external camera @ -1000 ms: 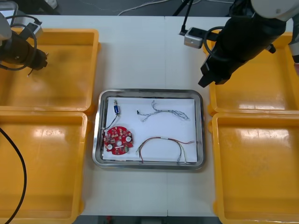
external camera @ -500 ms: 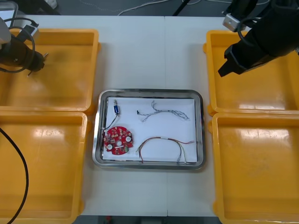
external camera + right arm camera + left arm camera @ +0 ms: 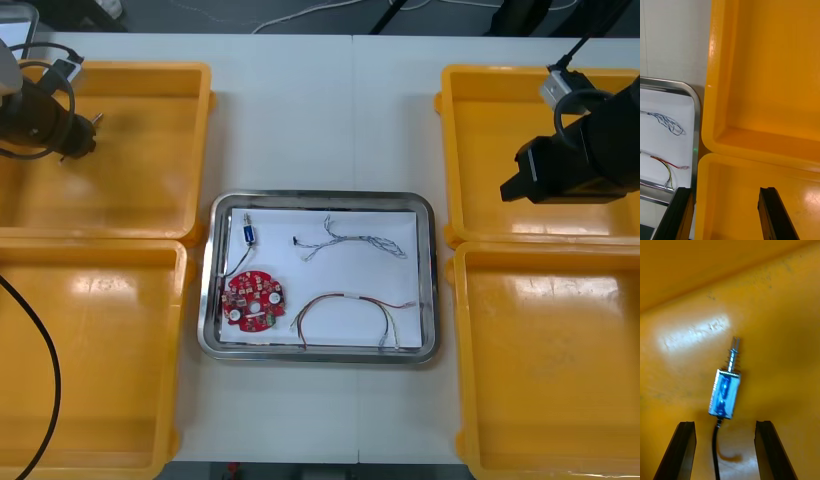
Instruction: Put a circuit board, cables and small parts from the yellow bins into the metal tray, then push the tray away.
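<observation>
Shiny metal tray (image 3: 425,290) holds round red circuit board (image 3: 252,299) and cables (image 3: 350,240), push pending; left gripper (image 3: 725,424) gapes empty over a small metal part (image 3: 725,395), right gripper (image 3: 725,193) over an empty bin.

The tray (image 3: 320,197) holds a red board (image 3: 252,300), a small metal part (image 3: 247,230), a twisted cable (image 3: 352,238) and a red cable (image 3: 345,297); the left gripper (image 3: 85,135) hangs over the far left bin (image 3: 140,175); the right gripper (image 3: 514,186) over the far right bin (image 3: 490,120).
</observation>
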You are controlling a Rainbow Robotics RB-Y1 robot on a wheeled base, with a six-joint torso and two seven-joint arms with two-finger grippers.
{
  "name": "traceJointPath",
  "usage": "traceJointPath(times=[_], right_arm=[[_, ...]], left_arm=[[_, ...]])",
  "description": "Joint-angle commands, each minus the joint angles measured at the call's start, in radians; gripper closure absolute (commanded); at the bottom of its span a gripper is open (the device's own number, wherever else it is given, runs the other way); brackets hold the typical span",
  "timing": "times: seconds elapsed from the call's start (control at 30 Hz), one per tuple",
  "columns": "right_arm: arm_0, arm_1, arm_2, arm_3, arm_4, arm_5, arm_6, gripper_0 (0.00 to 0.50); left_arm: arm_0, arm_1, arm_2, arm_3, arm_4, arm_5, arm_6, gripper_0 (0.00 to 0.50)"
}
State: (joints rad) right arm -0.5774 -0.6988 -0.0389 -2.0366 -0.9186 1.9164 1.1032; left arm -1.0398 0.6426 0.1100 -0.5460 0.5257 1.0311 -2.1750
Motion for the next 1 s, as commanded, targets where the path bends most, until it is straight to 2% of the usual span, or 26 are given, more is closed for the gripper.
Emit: traceJointPath(times=[0.03, 0.33, 0.53, 0.7, 1.0], right_arm=[[0.083, -0.045, -0.044, -0.099, 0.009, 0.003, -0.109, 0.000], [0.211, -0.057, -0.087, -0.172, 0.009, 0.003, -0.218, 0.000], [0.277, -0.082, -0.087, -0.235, 0.058, 0.003, -0.230, 0.000], [0.333, -0.103, -0.090, -0.264, 0.083, 0.003, -0.233, 0.000], [0.441, -0.142, -0.131, -0.277, 0.066, 0.003, -0.221, 0.000]], left_arm=[[-0.055, 0.066, 0.039, -0.003, 0.051, 0.073, -0.117, 0.039], [-0.052, 0.108, 0.033, -0.003, 0.109, 0.181, -0.166, 0.032], [-0.039, 0.143, -0.016, -0.003, 0.169, 0.199, -0.174, 0.032], [-0.020, 0.160, -0.016, -0.003, 0.177, 0.208, -0.175, 0.032], [0.012, 0.161, 0.008, -0.008, 0.149, 0.202, -0.177, 0.030]])
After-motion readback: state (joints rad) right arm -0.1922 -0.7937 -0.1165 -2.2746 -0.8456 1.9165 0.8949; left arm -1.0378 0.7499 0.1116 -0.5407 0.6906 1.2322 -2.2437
